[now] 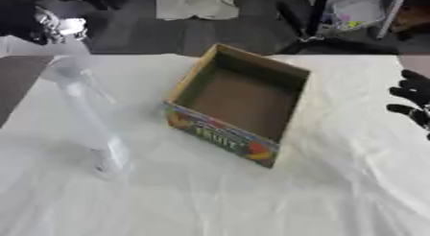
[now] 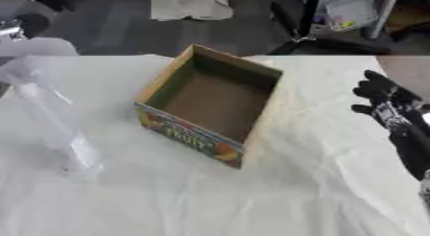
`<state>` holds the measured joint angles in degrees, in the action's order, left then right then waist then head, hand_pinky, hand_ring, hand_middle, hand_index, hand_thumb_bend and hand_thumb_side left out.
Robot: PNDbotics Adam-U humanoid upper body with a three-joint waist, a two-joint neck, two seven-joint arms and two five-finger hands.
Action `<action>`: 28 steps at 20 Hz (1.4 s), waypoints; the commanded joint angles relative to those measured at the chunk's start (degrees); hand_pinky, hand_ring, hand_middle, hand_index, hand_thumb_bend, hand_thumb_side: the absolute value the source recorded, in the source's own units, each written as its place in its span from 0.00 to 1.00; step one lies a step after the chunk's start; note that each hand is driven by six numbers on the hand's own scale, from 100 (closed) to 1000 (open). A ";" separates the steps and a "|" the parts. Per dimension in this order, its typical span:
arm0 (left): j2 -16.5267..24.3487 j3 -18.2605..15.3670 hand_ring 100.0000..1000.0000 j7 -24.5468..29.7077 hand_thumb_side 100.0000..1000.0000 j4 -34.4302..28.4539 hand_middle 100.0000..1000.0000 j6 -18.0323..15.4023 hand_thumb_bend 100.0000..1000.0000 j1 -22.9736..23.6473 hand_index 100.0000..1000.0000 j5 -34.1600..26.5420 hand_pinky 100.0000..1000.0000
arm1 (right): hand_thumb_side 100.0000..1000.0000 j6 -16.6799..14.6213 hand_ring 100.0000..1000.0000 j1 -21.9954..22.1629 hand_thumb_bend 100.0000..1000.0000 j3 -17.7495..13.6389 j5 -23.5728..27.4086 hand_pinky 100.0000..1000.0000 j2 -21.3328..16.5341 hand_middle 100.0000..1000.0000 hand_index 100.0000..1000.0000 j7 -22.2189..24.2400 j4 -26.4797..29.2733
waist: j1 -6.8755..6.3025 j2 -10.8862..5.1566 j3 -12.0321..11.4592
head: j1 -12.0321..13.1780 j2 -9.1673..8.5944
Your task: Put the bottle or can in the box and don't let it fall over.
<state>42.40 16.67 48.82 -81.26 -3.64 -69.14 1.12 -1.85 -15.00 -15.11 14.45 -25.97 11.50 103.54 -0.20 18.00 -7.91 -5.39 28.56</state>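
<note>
The right hand enters from the right edge of the view, above the white cloth-covered table; its black fingers are spread and relaxed, released, and hold nothing. The forearm behind it runs down toward the lower right corner. The open cardboard box stands on the table to the left of the right hand, well apart from it, turned at an angle so that one corner points away from the robot. Its interior is brown and bare, and its near outer wall carries a colourful fruit print. The clear bottle is farther left still, beyond the box as seen from the right hand, and well apart from the box. It is transparent and blurred; it appears to stand on the cloth with its body leaning toward the upper left, though whether it is fully upright cannot be told. It is outside the box and no hand touches it. The left hand shows at the upper left of both views. Beyond the far table edge lie a dark floor and a pale cloth.
</note>
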 commanded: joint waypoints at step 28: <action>4.79 -1.51 0.83 1.78 0.44 0.61 0.88 -0.41 0.21 3.45 0.85 10.11 0.92 | 0.55 -0.12 0.90 0.39 0.00 -1.05 0.19 0.81 -0.90 0.98 0.76 -1.37 0.50 | 0.65 -0.28 -1.06 | -0.45 -0.10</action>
<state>45.01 15.97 50.70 -80.51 -3.76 -64.95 10.73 -1.88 -14.23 -15.50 14.42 -25.97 10.40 103.28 0.55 18.65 -8.99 -5.97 28.62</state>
